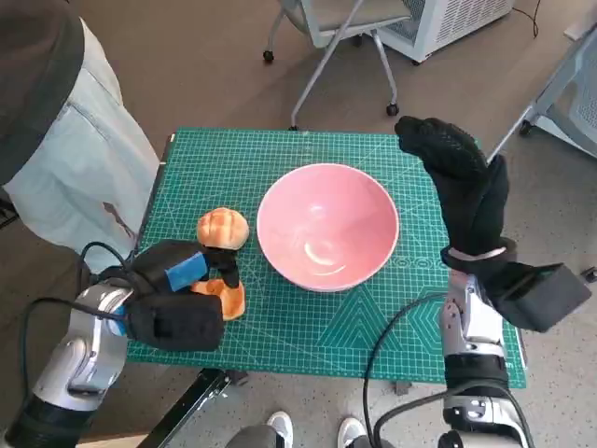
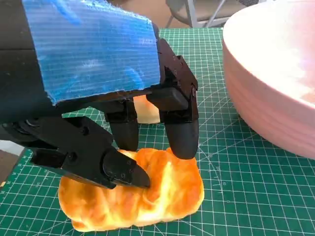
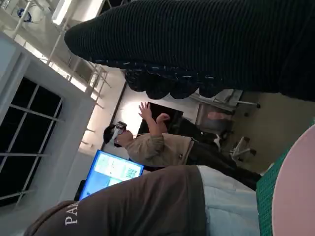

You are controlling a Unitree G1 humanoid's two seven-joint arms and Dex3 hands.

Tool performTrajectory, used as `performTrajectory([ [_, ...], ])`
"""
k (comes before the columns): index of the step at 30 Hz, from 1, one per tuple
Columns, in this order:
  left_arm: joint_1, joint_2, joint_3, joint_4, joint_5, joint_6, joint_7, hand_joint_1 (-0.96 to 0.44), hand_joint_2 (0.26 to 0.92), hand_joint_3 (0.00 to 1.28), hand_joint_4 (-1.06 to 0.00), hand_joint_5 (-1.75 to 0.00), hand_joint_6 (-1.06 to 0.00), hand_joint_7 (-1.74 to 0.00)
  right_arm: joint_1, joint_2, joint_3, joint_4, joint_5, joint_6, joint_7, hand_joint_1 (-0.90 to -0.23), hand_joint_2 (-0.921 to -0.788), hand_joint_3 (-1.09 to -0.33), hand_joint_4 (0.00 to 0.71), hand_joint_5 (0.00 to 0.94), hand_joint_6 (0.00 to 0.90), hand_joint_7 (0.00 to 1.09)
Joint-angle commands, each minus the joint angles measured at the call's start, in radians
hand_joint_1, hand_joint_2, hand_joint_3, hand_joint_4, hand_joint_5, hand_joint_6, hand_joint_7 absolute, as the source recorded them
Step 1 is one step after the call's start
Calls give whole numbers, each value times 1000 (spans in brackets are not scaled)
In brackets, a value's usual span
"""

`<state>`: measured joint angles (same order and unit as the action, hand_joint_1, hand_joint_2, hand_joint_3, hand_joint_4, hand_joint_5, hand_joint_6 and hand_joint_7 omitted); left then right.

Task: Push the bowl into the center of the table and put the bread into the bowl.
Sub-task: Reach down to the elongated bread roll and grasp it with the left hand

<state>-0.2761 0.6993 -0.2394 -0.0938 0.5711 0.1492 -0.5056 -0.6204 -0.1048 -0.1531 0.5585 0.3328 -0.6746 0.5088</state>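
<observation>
Even, bright indoor light fills the head view, with soft shadows only and slight wide-angle bending at the edges; a pale glare spot sits inside the pink bowl point(image 1: 328, 226); in the left wrist view the bowl's rim is blown out and blurred, the bread point(image 2: 133, 199) overexposed; the right wrist view is dim, its ceiling lamps and screen point(image 3: 112, 171) glaring.

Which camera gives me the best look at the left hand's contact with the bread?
The left wrist view: the left hand's fingers press on top of the bread, close up. The head view shows the hand covering most of it, with a round bun beside. The right wrist view shows neither.
</observation>
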Motion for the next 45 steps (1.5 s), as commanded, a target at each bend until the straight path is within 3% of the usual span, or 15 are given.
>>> performTrajectory([
  [1, 11, -8, 3, 14, -3, 6, -7, 3, 917, 59, -719, -1191, -635, -1107, 25, 5, -1, 12, 2, 7, 10, -700, -921, -772, 186, 2, 46, 572],
  [24, 5, -8, -1, 25, 0, -3, -10, 3, 918, 57, -727, -1162, -625, -1135, 34, 12, -3, 6, 0, 0, 0, -700, -921, -770, 187, 2, 51, 563],
  [32, 5, -30, -33, 39, 50, 57, -14, 4, 920, 64, -736, -1197, -601, -1107, 35, 14, -4, 4, -1, 1, -2, -698, -921, -770, 188, 2, 53, 560],
  [34, 4, -33, -42, 37, 63, 82, -26, 3, 920, 68, -694, -1188, -620, -1142, 35, 14, -5, 2, -1, 2, -3, -698, -921, -770, 188, 2, 53, 559],
  [36, 3, -36, -51, 33, 74, 108, -42, 219, 921, 67, -688, -1205, -527, -858, 35, 14, -4, 0, -2, 2, -4, -698, -921, -771, 187, 1, 53, 558],
  [37, 3, -37, -54, 31, 78, 119, -49, 174, 893, 58, -664, -1105, -512, -795, 35, 14, -4, 0, -2, 3, -4, -698, -921, -771, 187, 1, 53, 558],
  [39, 1, -39, -59, 26, 84, 139, -65, 43, 827, 28, -663, -677, -504, -563, 35, 14, -5, -1, -2, 3, -5, -698, -921, -771, 187, 1, 54, 558],
  [41, -1, -40, -64, 22, 87, 156, -78, -20, 801, 14, -665, -443, -508, -452, 35, 14, -5, -1, -3, 2, -6, -698, -921, -771, 187, 1, 54, 557],
  [45, -8, -41, -72, 13, 94, 189, -103, -99, 779, 3, -663, -195, -508, -346, 35, 14, -5, 0, -3, 3, -8, -698, -921, -770, 188, 1, 55, 556],
])
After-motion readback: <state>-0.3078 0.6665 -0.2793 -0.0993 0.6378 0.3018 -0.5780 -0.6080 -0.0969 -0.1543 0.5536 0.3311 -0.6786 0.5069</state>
